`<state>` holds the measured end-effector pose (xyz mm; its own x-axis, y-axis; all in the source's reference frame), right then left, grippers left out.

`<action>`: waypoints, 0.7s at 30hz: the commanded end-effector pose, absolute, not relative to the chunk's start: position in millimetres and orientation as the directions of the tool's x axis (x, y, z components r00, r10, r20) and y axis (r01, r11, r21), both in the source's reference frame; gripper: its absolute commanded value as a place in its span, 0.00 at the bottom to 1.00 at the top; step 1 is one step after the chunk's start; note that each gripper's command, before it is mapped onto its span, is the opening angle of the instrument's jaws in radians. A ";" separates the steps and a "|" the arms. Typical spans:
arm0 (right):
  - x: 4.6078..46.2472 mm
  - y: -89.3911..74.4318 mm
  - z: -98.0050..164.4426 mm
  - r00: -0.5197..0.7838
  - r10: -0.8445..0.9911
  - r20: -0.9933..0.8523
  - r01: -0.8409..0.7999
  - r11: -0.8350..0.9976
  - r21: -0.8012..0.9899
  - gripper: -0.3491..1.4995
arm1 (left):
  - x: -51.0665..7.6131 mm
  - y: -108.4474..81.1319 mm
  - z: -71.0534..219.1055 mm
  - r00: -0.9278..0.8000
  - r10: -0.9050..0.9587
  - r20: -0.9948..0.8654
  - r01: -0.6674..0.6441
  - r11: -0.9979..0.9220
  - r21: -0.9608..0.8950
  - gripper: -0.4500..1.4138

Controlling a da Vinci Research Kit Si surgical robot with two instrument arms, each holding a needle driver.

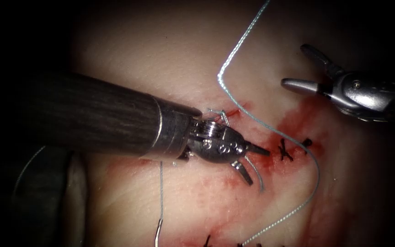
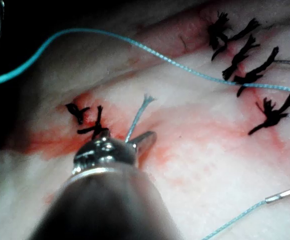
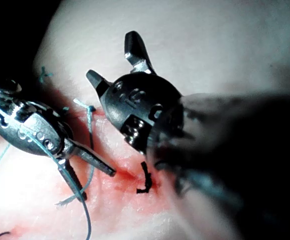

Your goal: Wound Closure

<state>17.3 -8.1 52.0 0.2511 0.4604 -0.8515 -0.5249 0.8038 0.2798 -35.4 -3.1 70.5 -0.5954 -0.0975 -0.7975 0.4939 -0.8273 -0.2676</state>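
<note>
My left tool [image 1: 258, 166] reaches in from the left over the pale tissue [image 1: 161, 64], jaws open around a short frayed thread end [image 1: 255, 176] without gripping it. That frayed end [image 2: 145, 100] rises beside one of its fingers [image 2: 145, 140]. A teal knot [image 1: 220, 114] sits by its wrist. My right tool [image 1: 294, 65] hovers to the upper right, open and holding nothing; up close its jaws [image 3: 110, 57] stand spread above the left tool [image 3: 97, 185]. The needle [image 1: 157, 235] lies unheld on the tissue, below the cut, trailing thread [image 1: 161, 192].
The long teal thread [image 1: 227, 59] drops from above, crosses the red-stained cut [image 1: 270, 132] and loops down to the right [image 1: 318, 176]. Black stitches [image 1: 286, 151] close the cut beside the left tool's jaws; several more [image 2: 249, 60] lie along a separate line below it.
</note>
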 end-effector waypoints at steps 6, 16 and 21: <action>18.2 -8.0 52.4 0.247 0.463 -0.852 -0.525 0.803 0.284 0.84 | -36.0 -2.2 70.0 -0.558 0.103 -0.823 0.382 -0.849 -0.365 0.00; 18.3 -8.1 52.4 0.244 0.467 -0.850 -0.526 0.800 0.288 0.83 | -34.7 0.5 69.7 -0.542 0.425 -0.725 0.117 -0.816 -0.566 0.00; 17.7 -8.1 52.7 0.234 0.478 -0.847 -0.517 0.799 0.308 0.67 | -32.6 3.1 70.1 -0.430 0.593 -0.681 0.017 -0.748 -0.663 0.00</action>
<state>17.1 -8.2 52.4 0.2351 0.4797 -0.8454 -0.5185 0.7975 0.3083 -32.1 3.2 69.6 -0.4353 0.5931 -0.6773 0.0114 -0.7486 -0.6629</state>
